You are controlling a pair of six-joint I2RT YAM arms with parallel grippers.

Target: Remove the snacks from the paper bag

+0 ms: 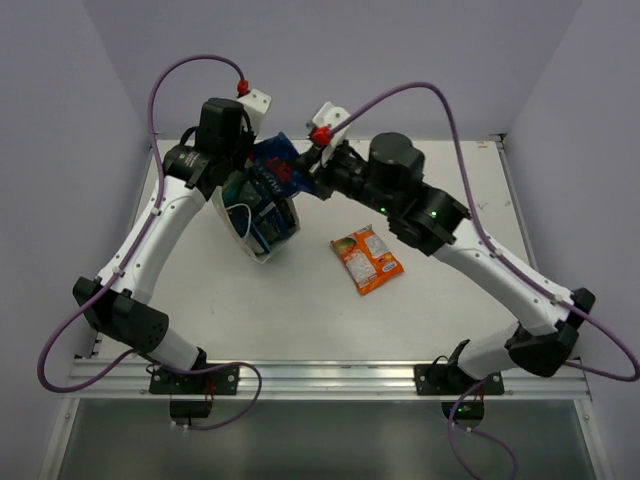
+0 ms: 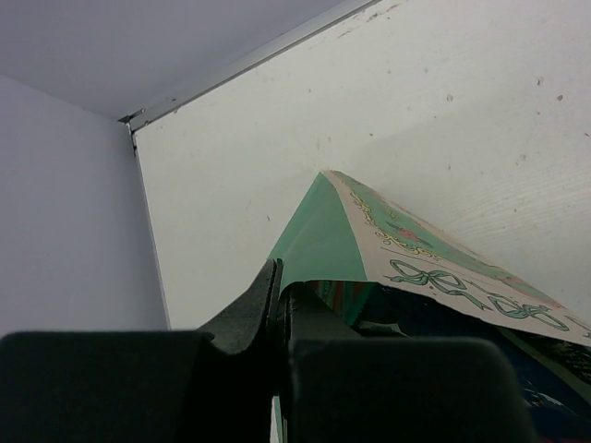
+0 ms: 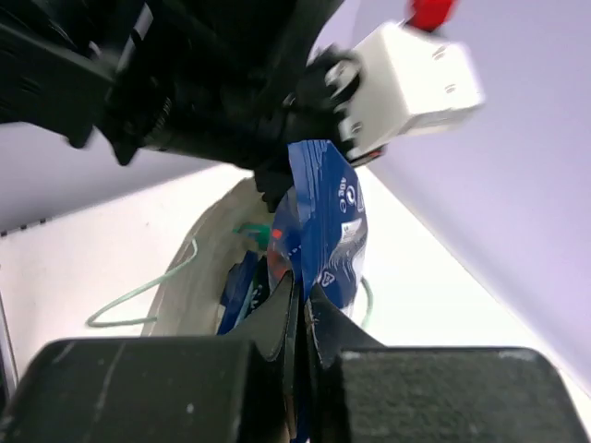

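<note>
Close up, the left hand (image 2: pixel 280 293) is clenched on the top edge of the bag (image 2: pixel 416 249). The green and cream paper is pinched between its two black fingers (image 2: pixel 254 309).

From above, the left hand (image 1: pixel 237 185) holds the bag (image 1: pixel 228 222) up off the table (image 1: pixel 300 310), near the far left side. The bag is tipped, so its open mouth can be seen. More dark blue packets (image 1: pixel 262 222) sit inside it.

The right hand (image 1: pixel 313 172) reaches in from the other side. It is grasping a blue packet (image 1: pixel 278 165) right at the bag's mouth. In its own camera, the right hand (image 3: pixel 303 291) is shut tight on the lower part of that blue packet (image 3: pixel 328 221), which stands up above the fingers. I cannot tell if the packet's bottom end is inside the bag (image 3: pixel 194 277) or not. A thin string (image 3: pixel 138 300) hangs in a loop beside the bag.

An orange packet (image 1: pixel 367 260) lies flat on the table, to the right of the bag and apart from it.
</note>
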